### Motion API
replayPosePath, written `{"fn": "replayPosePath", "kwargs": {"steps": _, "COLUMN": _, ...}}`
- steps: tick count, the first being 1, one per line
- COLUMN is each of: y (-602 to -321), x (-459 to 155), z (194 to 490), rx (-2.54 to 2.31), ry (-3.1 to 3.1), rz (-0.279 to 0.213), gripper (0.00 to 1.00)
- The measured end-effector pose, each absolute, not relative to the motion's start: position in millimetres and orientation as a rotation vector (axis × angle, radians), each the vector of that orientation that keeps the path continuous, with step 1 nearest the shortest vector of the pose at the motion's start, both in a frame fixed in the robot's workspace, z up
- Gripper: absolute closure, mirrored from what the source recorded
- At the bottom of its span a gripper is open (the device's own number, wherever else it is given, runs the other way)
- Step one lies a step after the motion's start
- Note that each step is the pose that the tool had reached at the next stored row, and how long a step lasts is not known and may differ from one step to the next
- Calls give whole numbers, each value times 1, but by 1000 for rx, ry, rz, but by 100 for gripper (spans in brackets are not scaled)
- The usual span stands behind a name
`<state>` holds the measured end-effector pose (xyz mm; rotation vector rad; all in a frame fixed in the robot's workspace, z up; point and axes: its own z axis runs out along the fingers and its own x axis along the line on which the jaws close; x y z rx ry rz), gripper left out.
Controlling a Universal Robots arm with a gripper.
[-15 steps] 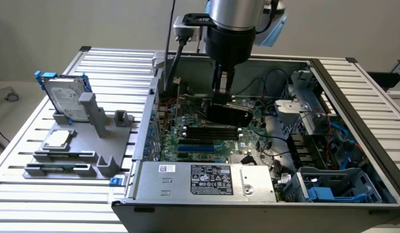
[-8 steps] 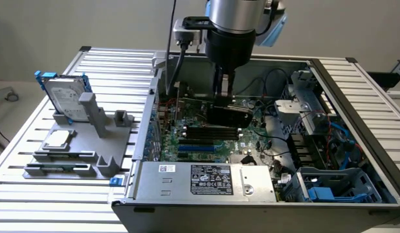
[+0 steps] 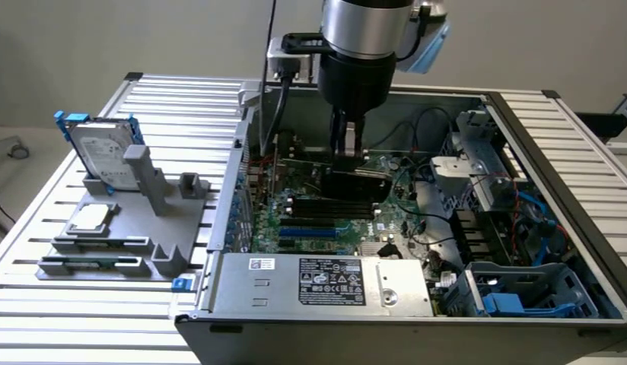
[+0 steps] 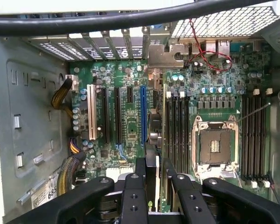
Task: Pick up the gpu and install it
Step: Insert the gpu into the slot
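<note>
Your black claw (image 3: pixel 346 156) is drawn in to a narrow gap, its fingers (image 4: pixel 139 186) clamped on the thin gpu card (image 4: pixel 153 133) with its green board and black shroud. The card stands on edge inside the open grey computer case (image 3: pixel 293 334). It hangs over the green motherboard (image 4: pixel 130 140), just beside the long blue slot (image 4: pixel 143 114).

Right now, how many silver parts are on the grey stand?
2: the hard drive stands on edge at the far end; the square chip lies flat before it.

gpu (image 3: pixel 352 185) blk; mobo (image 4: pixel 130 121) grn; gripper (image 3: pixel 346 163) blk; hdd (image 3: pixel 103 152) silver, blue rails.
</note>
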<state>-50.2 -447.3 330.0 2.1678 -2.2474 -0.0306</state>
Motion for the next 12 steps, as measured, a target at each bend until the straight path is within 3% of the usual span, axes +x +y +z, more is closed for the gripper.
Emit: {"fn": "replayPosePath", "kwargs": {"steps": 12, "y": -449, "x": -69, "z": 322, "rx": 2194, "ry": -2224, "rz": -27, "gripper": 74}}
